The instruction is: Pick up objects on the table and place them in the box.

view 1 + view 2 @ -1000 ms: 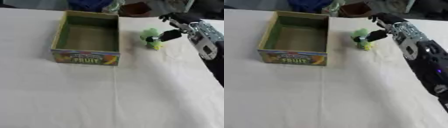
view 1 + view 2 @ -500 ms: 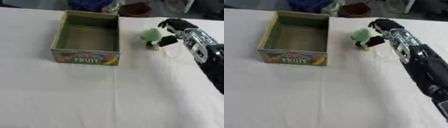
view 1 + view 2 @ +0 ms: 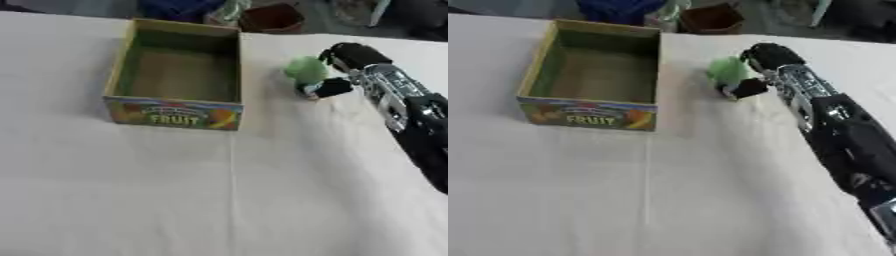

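Green object (image 3: 306, 70) still right of box (image 3: 178, 109), white table (image 3: 219, 200).

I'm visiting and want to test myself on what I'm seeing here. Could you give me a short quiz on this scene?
1. True or false: the box already holds the green object.
2. Which hand is at the green object? A) left B) right
3. Fill in: the word printed on the box front is ____.

Key:
1. False; the box looks empty, and the green object sits to its right on the white table.
2. B; the right hand is curled round it. The left hand is not in view.
3. FRUIT.
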`<state>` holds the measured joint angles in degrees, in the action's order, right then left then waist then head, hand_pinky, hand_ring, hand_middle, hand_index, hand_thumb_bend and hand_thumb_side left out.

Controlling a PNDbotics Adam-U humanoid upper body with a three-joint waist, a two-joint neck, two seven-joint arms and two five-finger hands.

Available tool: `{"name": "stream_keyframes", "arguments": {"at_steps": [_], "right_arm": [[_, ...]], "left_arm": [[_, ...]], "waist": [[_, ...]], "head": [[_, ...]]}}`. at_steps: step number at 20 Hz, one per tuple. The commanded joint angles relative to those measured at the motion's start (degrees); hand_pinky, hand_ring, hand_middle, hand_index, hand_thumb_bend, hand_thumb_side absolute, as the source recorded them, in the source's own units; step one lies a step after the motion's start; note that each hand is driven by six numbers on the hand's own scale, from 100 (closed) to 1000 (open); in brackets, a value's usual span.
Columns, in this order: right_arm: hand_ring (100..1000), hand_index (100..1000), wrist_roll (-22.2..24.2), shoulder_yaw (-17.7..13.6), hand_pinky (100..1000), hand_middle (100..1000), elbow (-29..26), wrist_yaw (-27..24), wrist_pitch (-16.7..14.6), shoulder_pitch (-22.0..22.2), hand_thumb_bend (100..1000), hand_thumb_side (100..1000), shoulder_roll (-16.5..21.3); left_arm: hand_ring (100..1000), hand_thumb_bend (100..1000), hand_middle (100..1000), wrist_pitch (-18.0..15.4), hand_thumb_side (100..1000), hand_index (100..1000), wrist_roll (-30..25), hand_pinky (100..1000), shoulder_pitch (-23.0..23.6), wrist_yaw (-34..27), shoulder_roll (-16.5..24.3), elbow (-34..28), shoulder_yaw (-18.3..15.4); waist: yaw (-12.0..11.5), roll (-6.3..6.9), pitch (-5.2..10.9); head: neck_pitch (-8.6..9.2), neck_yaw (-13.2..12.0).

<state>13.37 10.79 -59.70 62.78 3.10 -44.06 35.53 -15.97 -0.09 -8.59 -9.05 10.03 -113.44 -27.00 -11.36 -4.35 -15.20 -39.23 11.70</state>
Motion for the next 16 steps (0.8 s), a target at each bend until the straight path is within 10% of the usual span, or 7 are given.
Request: {"name": "stream_keyframes", "arguments": {"at_steps": [1,16], "right_arm": [[908,792,-1.27,-0.82,823,630,0.78,1.28,-0.57,-0.70,432,767,0.92],[753,536,-3.50,-0.89,721,367,0.77,-9.12,-0.64,-0.76,100,718,0.84]], "left_arm": [[440,100,481,-0.07,773,622,-0.17,456,-0.59,-0.04,0.60,-1.15,-0.10],[441,100,482,-0.02,773,622,0.31,457,-0.70,-0.16,0.79,-1.15,-0.35]], "waist": [[-0.13,0.28,0.71],[0.00,0.40,1.06]], "head": [[0.38,0.10],[0.49,0.13]]}}
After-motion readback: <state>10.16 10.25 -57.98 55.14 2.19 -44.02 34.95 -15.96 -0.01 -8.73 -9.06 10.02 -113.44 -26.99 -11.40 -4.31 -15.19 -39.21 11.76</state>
